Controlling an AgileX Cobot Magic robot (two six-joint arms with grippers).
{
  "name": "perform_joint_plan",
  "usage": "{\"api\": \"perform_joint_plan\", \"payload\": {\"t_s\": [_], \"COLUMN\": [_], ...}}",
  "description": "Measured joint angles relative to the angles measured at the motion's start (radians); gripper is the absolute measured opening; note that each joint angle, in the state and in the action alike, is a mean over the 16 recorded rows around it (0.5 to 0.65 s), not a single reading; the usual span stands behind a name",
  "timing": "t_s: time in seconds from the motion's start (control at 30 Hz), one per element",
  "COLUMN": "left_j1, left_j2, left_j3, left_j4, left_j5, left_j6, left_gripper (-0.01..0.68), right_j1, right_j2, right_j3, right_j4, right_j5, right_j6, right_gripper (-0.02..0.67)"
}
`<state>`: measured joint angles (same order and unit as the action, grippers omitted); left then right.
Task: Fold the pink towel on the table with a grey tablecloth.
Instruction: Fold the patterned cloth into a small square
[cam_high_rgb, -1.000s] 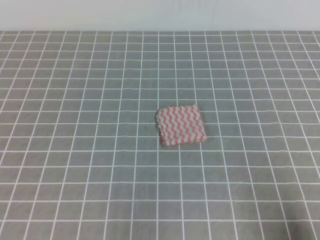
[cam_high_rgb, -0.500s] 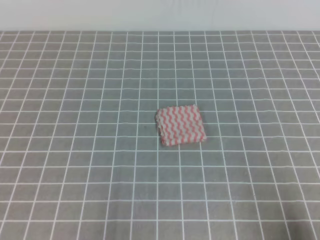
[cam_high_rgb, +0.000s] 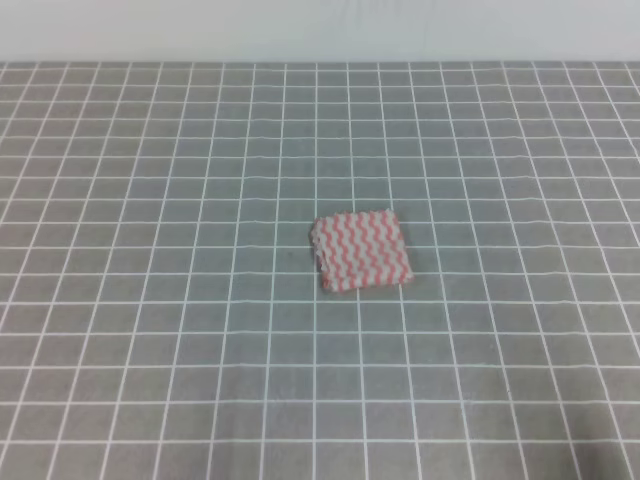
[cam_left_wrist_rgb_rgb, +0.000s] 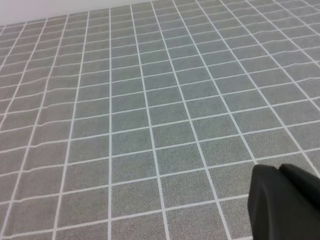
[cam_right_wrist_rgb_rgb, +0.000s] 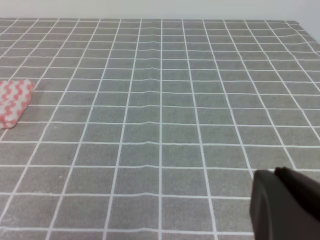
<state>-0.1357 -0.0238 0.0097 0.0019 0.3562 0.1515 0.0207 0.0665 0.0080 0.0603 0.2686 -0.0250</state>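
The pink towel (cam_high_rgb: 361, 250) lies near the middle of the table (cam_high_rgb: 150, 350) as a small, thick square with stacked edges on its left side, so I judge the folding done. Both my arms sit well clear; my jaws' state I cannot tell.

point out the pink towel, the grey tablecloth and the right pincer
pink towel (cam_high_rgb: 361, 251), exterior high view, middle of its striped top
grey tablecloth (cam_high_rgb: 150, 330), exterior high view, bare grid area
right pincer (cam_right_wrist_rgb_rgb: 285, 205), right wrist view, dark body at the corner
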Motion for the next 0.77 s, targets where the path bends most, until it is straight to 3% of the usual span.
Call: {"api": "perform_joint_plan", "payload": {"t_s": [0.77], "left_j1": [0.075], "left_j2": [-0.007], "left_j3": [0.010], "left_j4": [0.003], "left_j5": [-0.009], "left_j6": [0.003], "left_gripper": [-0.002], "right_j1": [0.000], "right_j2": [0.008], "right_j3": [0.012], "right_j4": [-0.001], "right_j5": [-0.006], "right_j6": [-0.001], "right_gripper": [-0.016]}}
